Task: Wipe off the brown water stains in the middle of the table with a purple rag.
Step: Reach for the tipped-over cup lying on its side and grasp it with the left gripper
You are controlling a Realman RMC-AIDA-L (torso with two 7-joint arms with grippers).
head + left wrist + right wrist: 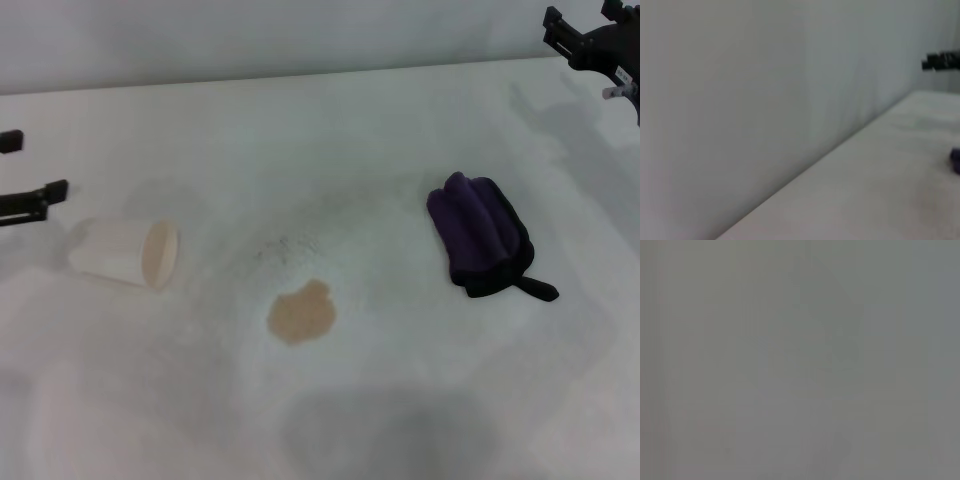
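The table (330, 130) spreads wide and white, faint grey smears across it, and nothing on it is being touched. Right of centre lies the rag (480, 235), a dark purple bundle with black edging, its short strap trailing toward the near edge. On the left a pale cup (125, 253) lies tipped on its side, mouth turned toward the middle. Between them, a little nearer the robot, sits the stain (301, 312) — a small tan blotch with an uneven outline, well apart from the rag and from the cup. Just beyond it is a grey speckled smudge (285, 247), not the target.

The right gripper (590, 42) hangs high at the far right corner, well away from the rag; its jaws are open. The left gripper (25, 195) pokes in at the left edge near the cup, and its jaws are open too.

The risks, as they look from here: the rag is a thick soft bundle, so a shallow pinch may catch only the top fold or the strap and leave it dangling. A light or off-line sweep could smear the liquid wider — or chase the grey smudge instead. And a long stroke leftward could knock the cup rolling.
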